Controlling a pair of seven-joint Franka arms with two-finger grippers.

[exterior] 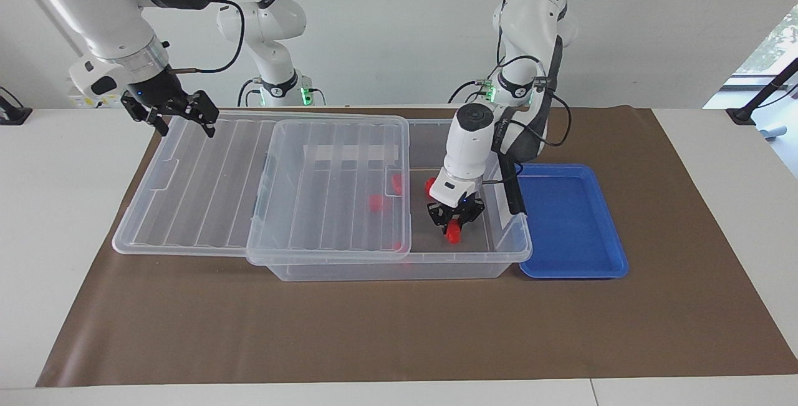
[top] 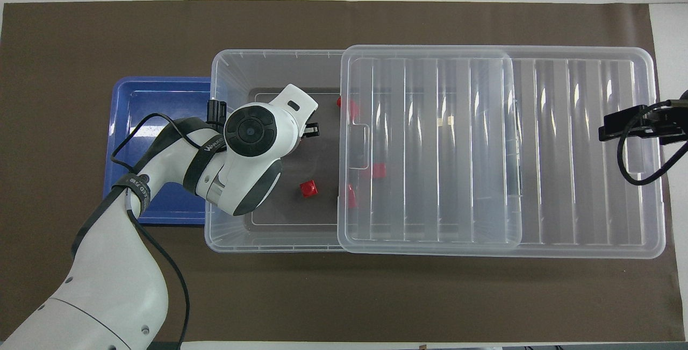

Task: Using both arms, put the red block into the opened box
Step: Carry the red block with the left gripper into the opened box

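Observation:
The clear box [exterior: 399, 264] stands mid-table, its ribbed lid [exterior: 199, 188] slid toward the right arm's end so that the end by the left arm is uncovered. My left gripper [exterior: 455, 226] reaches down into that uncovered end, shut on a red block [exterior: 454, 233] that is at or just above the box floor. In the overhead view the left arm's wrist [top: 252, 130] hides that block. My right gripper [exterior: 181, 120] hangs open over the lid's end, holding nothing.
Other red blocks lie in the box: three under or partly under the lid, one [top: 308, 188] on the bare floor. A shallow blue tray [exterior: 570, 219] sits against the box toward the left arm's end.

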